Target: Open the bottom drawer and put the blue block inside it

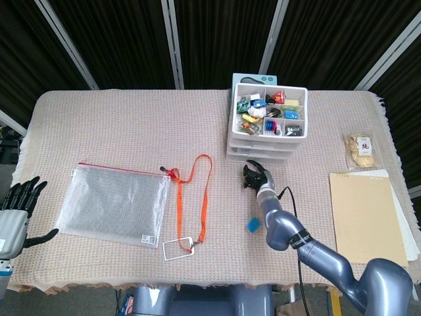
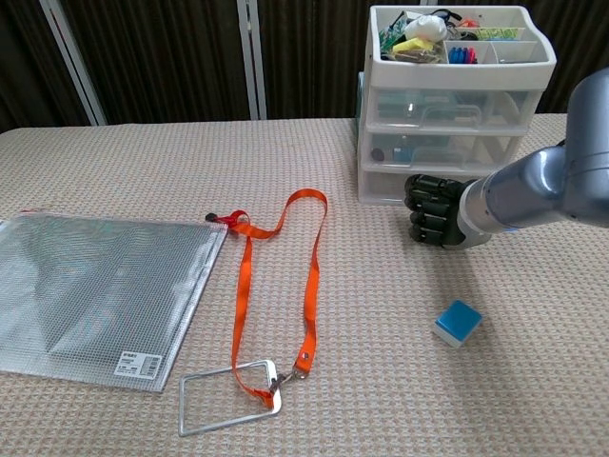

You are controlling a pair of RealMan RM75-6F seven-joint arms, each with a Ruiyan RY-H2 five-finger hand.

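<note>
Chest view: right hand at bottom drawer

Right hand point(image 2: 436, 211) curled, empty, just before closed bottom drawer point(image 2: 433, 187). Blue block point(image 2: 458, 323) on cloth nearby. Left hand point(image 1: 18, 204) spread, idle. Risk: fingers miss handle, shoving the light cabinet back.

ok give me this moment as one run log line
right hand: fingers curled, at bottom drawer front | drawer: closed | blue block: on table, untouched | left hand: open, idle

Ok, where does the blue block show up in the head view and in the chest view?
Head view: blue block lies lower middle, just left of the right arm.
Chest view: blue block lies lower right, below the right hand.
Shared landmark: the white drawer unit beyond it.
</note>
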